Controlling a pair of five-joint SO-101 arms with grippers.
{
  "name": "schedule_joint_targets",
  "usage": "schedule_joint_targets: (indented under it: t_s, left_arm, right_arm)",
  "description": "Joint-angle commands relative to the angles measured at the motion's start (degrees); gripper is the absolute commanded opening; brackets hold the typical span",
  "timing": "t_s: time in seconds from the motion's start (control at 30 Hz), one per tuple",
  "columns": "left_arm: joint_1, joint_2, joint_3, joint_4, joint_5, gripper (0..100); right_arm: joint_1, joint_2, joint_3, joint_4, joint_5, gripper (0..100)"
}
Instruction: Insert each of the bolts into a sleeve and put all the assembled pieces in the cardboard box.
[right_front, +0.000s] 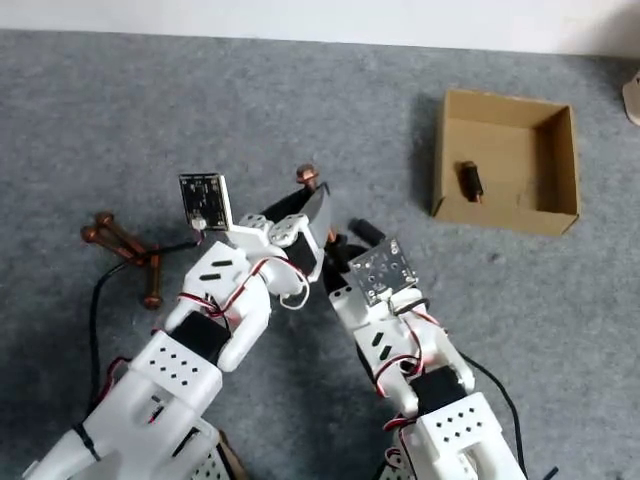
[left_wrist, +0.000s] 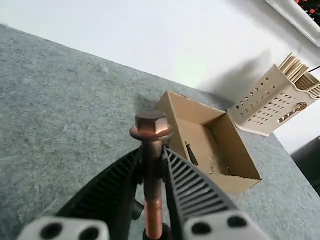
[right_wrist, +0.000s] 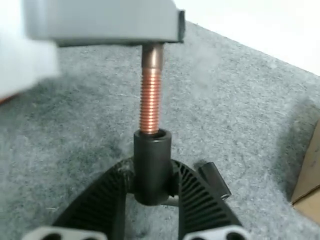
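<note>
right hand (right_wrist: 151, 175) around sleeve (right_wrist: 152, 157), bolt (right_wrist: 151, 100) perhaps inside

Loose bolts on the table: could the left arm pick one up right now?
Probably not yet. The left hand is shut on a bolt, its tip in the sleeve held by the right hand. The loose bolts lie in the open beside that arm, so the way looks free once it lets go.

Copper bolt (right_wrist: 151, 95) – tip in blk sleeve (right_wrist: 151, 167).
</note>
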Motion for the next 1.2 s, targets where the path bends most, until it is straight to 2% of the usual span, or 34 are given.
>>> schedule_joint_targets:
  t_s: [0.0, 0.17, 0.43, 0.6, 0.73, 0.9, 1.03, 1.17]
  left_arm:
    - [1.3, -2.0, -0.3, 0.3, -0.2, 1]
    - [1.3, -2.1, 0.4, 1.1, 0.3, 1]
    - [1.3, -2.1, 0.4, 1.1, 6.3, 1]
    - [1.3, -2.1, 0.7, 1.5, 6.2, 1]
    - [3.6, -2.1, 0.6, 6.9, 5.9, 1]
    - [8.4, -2.1, 0.6, 9.7, -0.6, 1]
    - [8.4, -2.1, 0.6, 9.8, -1.1, 1]
    - [8.7, -2.1, 0.7, 9.8, -6.0, 1]
  right_arm:
    - [-0.1, -1.8, -1.3, 0.1, -0.4, 0.5]
    - [0.0, -1.8, -1.2, 0.1, -0.1, 0.5]
    - [1.2, -1.8, -1.3, 0.1, -0.4, 0.5]
    - [1.9, -1.8, -1.3, 0.0, -0.4, 0.5]
    - [5.1, -2.2, -1.3, -0.1, -0.4, 0.5]
    - [5.9, -9.5, -0.8, 0.0, -0.4, 0.5]
    - [5.1, -17.0, 1.6, 1.4, -0.4, 0.5]
    - [4.0, -21.1, 3.6, 2.2, -0.2, 0.5]
